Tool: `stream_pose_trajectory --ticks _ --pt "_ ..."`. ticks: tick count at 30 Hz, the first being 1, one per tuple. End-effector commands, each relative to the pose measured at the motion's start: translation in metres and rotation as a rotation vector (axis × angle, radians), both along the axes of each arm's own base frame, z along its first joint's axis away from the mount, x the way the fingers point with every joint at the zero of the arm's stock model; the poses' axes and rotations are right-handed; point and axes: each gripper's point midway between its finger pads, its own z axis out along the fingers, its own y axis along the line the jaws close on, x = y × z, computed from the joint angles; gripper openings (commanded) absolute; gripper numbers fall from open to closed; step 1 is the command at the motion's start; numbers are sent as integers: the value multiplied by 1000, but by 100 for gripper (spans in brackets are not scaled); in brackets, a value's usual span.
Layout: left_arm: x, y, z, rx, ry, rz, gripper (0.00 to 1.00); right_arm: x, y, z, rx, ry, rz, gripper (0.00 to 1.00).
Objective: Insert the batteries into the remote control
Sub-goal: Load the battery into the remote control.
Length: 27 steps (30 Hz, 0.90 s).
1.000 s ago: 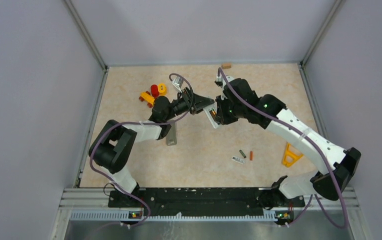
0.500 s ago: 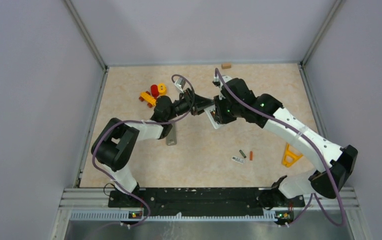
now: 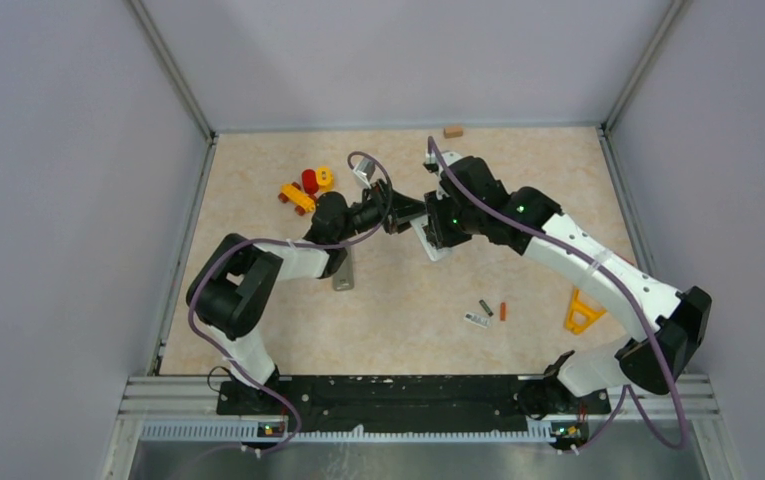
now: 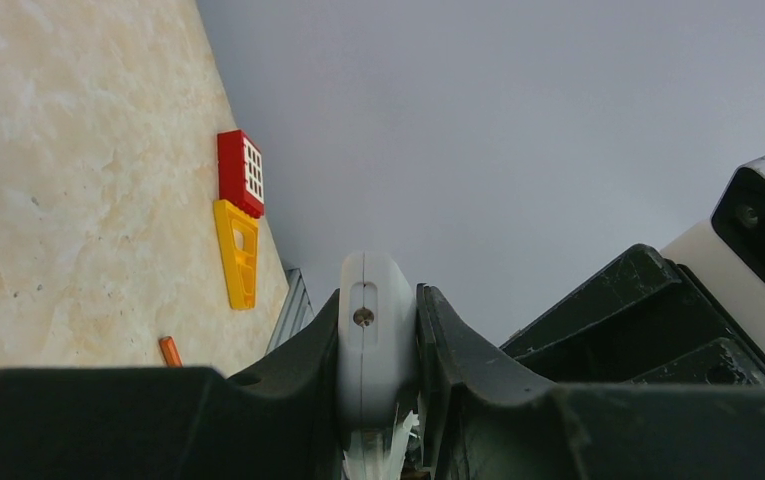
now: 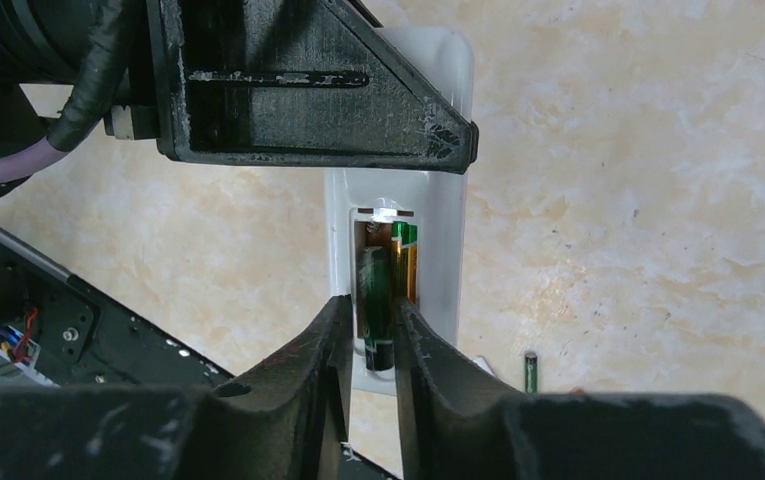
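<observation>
My left gripper (image 3: 406, 211) is shut on a white remote (image 3: 430, 240) and holds it above the table; the remote's end shows between the jaws in the left wrist view (image 4: 376, 320). My right gripper (image 5: 370, 322) is letting go of a dark green battery (image 5: 376, 305) in the remote's (image 5: 444, 250) open battery bay, beside an orange battery (image 5: 410, 262) that lies in the bay. A second dark green battery (image 3: 485, 307) and an orange one (image 3: 503, 311) lie loose on the table.
Red-yellow toy blocks (image 3: 308, 186) lie at the back left. An orange triangular piece (image 3: 582, 310) lies at the right. A small wooden block (image 3: 453, 131) sits by the back wall. A grey flat piece (image 3: 344, 272) lies under the left arm. A small white piece (image 3: 475, 320) lies by the loose batteries.
Both grippers have barely moved with the remote between them. The loose batteries have not moved.
</observation>
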Motion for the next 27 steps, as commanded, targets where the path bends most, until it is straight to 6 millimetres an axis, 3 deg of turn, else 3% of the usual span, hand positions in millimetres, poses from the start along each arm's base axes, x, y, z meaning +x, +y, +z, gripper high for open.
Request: stream_pose_trajectory --ticks 1,9,15,23,27 --pt "-1 -3 26 -54 -76 -12 0 3 2 7 9 -24 -13 26" --pt "-1 -3 24 -53 -73 -11 0 2 -1 23 67 -43 -62 37" --pt "-2 -2 30 -89 -8 -25 0 -6 -5 57 271 -114 -137 68" --pt "-14 4 65 -222 205 -102 0 -25 -18 92 598 -182 -227 80" --pt "-15 8 81 -292 332 -142 0 -30 -20 108 742 -208 -242 80"
